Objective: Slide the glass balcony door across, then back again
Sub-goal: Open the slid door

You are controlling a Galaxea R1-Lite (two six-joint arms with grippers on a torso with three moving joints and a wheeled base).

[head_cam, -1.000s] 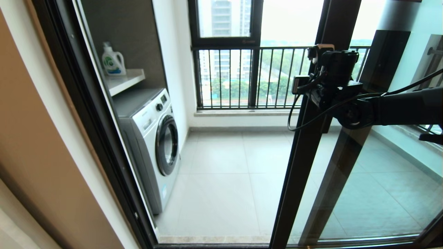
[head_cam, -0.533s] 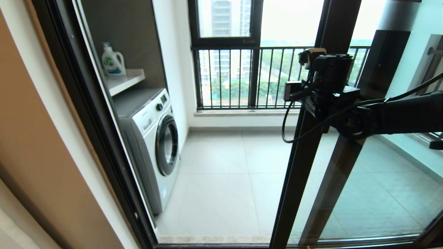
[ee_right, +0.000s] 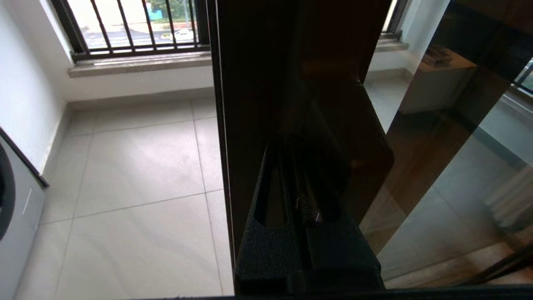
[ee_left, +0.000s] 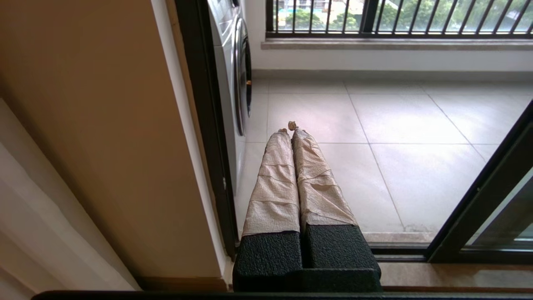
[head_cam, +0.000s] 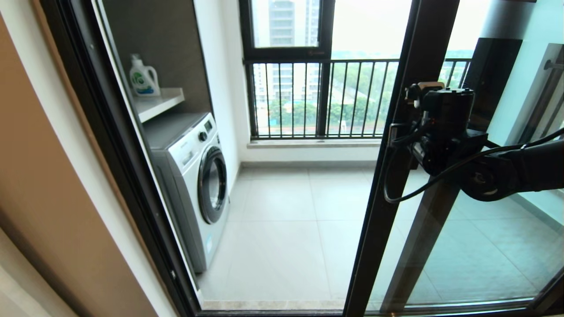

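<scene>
— Tape-wrapped fingers come first, nearest of all: the left gripper hangs low by the beige wall at the left of the doorway, its two fingers pressed together on nothing, parked.

— And the working arm?

— The right gripper is up against the upright edge frame of the glass balcony door, over on the right side of the opening. The right wrist view is too dark there, so I cannot tell whether its fingers are spread or closed, or whether they hold the frame or only press on it.

— How far along would you say?

— Hard to fix. The door stands well over to the right and the gap onto the balcony is wide, so the opening looks mostly clear — which fits either the end of the first slide or the start of the return. At least one slide is left, I'd judge.

— Count things for me, near to far.

— Two grippers, one sliding door panel in reach, one washing machine on the left, one detergent bottle on the shelf above it — and at the far end one outer window above one run of black railing bars.
</scene>
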